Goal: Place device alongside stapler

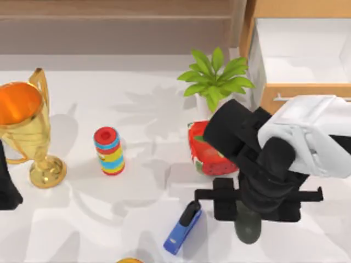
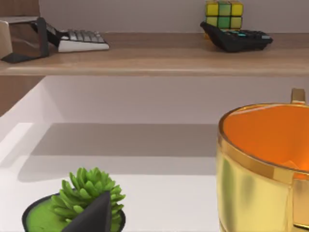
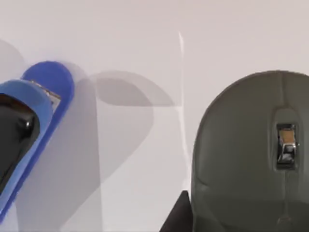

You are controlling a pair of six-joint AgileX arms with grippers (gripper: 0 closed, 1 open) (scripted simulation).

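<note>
The blue stapler [image 1: 182,227] with its black top end lies slanted near the table's front edge, and the right wrist view shows it too [image 3: 29,130]. Just to its right is the device [image 1: 248,229], a dark grey rounded mouse, half hidden under my right gripper [image 1: 252,209]. In the right wrist view the device [image 3: 251,154] looms large, and a black finger [image 3: 177,215] touches its edge, but the gripper is open, not shut on it. A strip of bare table separates device and stapler. My left gripper [image 1: 6,189] is parked at the table's left edge.
A gold trophy [image 1: 24,131] stands at the left, a striped cylinder [image 1: 108,150] right of it. A red box [image 1: 211,156] and a potted plant [image 1: 216,79] sit just behind my right arm. An open white drawer [image 1: 296,55] is at the back right.
</note>
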